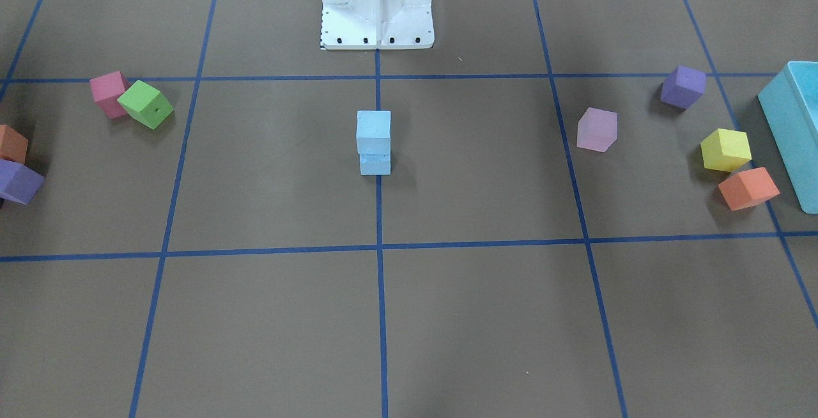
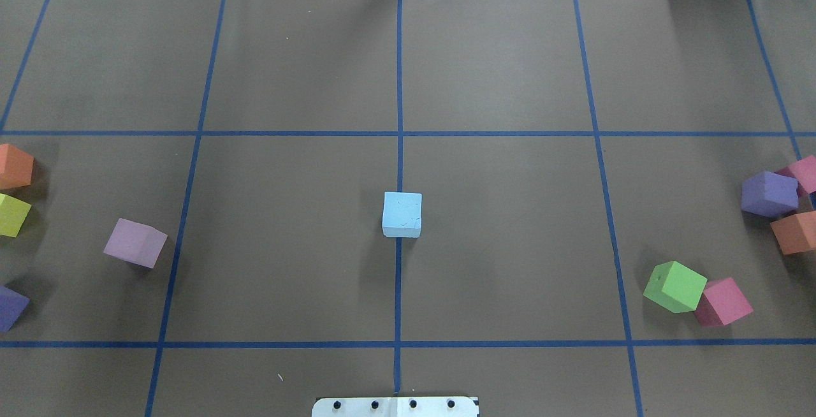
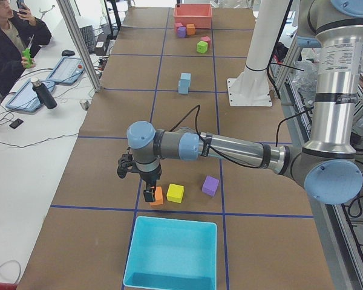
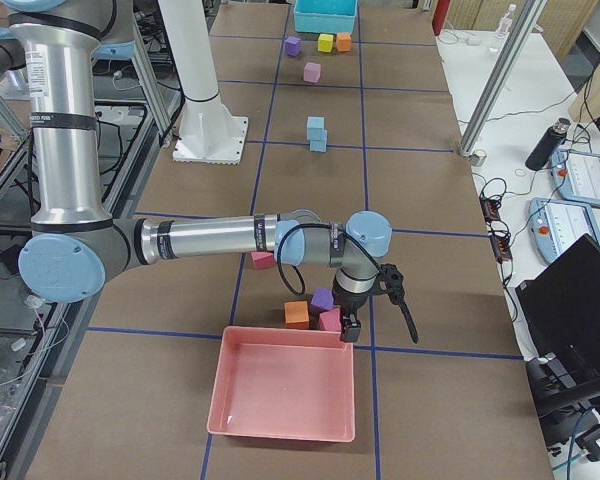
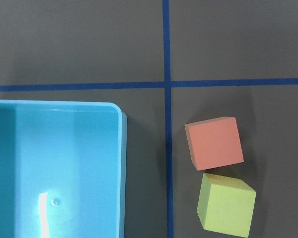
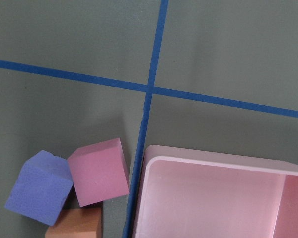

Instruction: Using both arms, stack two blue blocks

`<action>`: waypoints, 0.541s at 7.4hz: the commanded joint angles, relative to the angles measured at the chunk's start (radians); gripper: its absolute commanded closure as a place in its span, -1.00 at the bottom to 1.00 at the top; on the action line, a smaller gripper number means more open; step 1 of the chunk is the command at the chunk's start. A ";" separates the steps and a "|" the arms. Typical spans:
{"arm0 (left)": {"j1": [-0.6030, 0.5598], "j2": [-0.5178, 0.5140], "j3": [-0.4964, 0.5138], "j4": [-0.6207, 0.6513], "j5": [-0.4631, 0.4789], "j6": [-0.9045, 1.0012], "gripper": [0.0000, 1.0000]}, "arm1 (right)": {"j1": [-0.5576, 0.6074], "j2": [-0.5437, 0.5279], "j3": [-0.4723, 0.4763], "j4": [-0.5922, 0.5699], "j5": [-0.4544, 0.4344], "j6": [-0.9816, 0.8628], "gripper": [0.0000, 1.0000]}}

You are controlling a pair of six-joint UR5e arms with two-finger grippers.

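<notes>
The two pale blue blocks stand stacked at the table's centre on the middle tape line, the upper block (image 1: 374, 131) on the lower block (image 1: 375, 164). From overhead only the top block (image 2: 402, 214) shows. The stack also shows in the left side view (image 3: 184, 83) and the right side view (image 4: 317, 133). Both arms are far from it. My left gripper (image 3: 149, 194) hangs over an orange cube (image 3: 157, 196) by the turquoise bin (image 3: 172, 254). My right gripper (image 4: 349, 328) hangs by the pink bin (image 4: 285, 395). I cannot tell whether either is open or shut.
Coloured cubes lie at both table ends: green (image 2: 674, 286), pink (image 2: 722, 302), purple (image 2: 769, 194), lilac (image 2: 134, 243), yellow (image 1: 725, 149), orange (image 1: 748, 188). The white pedestal (image 1: 377, 2) stands at the robot's side. An operator (image 3: 12, 36) sits beside the table.
</notes>
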 commanded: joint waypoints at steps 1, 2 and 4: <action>-0.006 -0.001 -0.010 -0.007 0.003 0.002 -0.96 | -0.001 0.000 0.001 0.000 0.002 0.000 -1.00; -0.005 0.001 -0.015 -0.013 0.003 0.005 -0.96 | -0.001 -0.002 -0.006 0.026 0.000 0.003 -1.00; -0.003 0.007 -0.015 -0.022 0.003 0.005 -0.96 | -0.001 -0.002 -0.007 0.035 0.002 0.008 -1.00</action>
